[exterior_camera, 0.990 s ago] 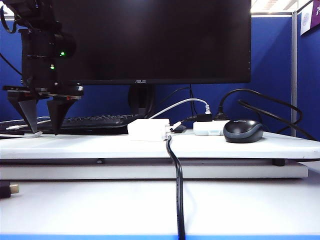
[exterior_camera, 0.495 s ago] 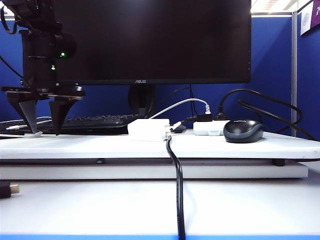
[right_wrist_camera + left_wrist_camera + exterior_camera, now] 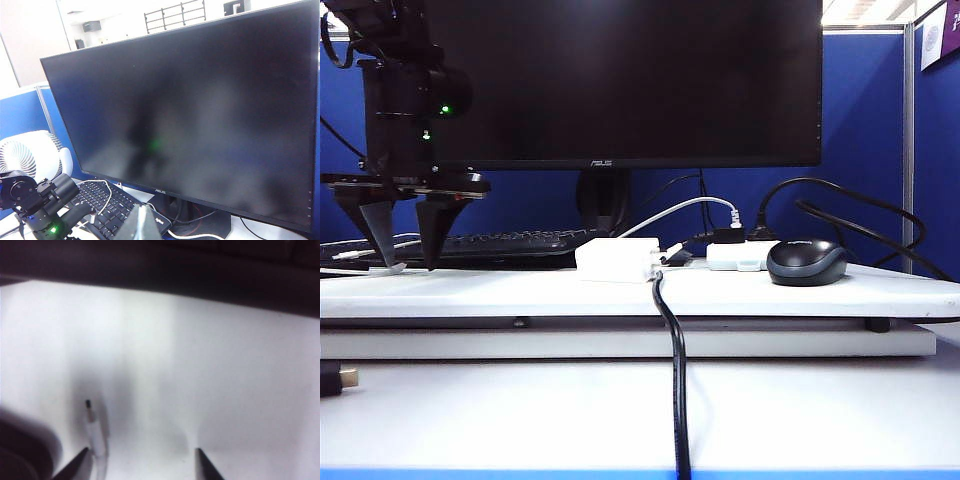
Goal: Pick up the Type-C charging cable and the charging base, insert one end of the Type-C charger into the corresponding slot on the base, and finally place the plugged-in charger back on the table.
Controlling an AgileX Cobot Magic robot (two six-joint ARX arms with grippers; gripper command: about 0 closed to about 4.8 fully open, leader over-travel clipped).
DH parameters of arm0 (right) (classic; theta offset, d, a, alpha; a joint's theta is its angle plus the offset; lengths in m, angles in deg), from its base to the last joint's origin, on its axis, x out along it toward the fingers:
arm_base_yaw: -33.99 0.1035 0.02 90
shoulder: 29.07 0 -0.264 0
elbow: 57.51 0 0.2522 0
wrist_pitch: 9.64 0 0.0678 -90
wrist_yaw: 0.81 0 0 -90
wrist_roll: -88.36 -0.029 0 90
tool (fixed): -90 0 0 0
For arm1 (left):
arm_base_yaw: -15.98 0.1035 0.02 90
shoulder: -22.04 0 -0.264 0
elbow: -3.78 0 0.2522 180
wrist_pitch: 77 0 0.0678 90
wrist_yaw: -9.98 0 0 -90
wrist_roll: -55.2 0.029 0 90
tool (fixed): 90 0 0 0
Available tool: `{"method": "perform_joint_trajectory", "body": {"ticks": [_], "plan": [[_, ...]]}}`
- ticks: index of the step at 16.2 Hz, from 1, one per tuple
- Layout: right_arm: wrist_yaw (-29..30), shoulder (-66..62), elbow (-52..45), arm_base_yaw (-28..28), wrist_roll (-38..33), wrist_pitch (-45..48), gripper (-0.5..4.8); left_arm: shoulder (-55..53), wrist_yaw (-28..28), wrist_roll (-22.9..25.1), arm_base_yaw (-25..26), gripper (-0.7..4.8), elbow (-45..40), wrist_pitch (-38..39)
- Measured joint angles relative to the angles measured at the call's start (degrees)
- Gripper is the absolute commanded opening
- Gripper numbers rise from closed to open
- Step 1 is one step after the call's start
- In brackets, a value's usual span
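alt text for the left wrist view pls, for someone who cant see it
Blurry close-up looking down on the white table: the left gripper hangs just above it with its two dark fingertips apart. The small white connector tip of the thin white cable lies between them, close to one fingertip, not gripped. A dark blurred band crosses the far edge.

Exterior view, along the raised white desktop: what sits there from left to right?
Left gripper, jaws open, pointing down over the thin white Type-C charging cable → flat white rectangular charging base → smaller white box with black plugs → dark grey computer mouse. The right gripper is out of this view.
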Motion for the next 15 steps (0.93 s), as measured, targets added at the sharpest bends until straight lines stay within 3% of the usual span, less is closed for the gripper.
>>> {"method": "perform_joint_trajectory", "body": {"ticks": [9,10,12,15], "plan": [[0.0,0.0,0.0,0.0,0.0,0.0,-0.01,-1.1,0.0,-0.2,0.0,2.51,0.3,0.2],[0.0,0.0,0.0,0.0,0.0,0.0,-0.01,-1.1,0.0,-0.2,0.0,1.59,0.3,0.2],[0.0,0.0,0.0,0.0,0.0,0.0,-0.01,-1.2,-0.6,-0.3,-0.1,0.48,0.3,-0.2],[0.0,0.0,0.0,0.0,0.0,0.0,-0.01,-1.3,-0.4,-0.3,-0.1,-0.06,0.3,-0.3]]}}
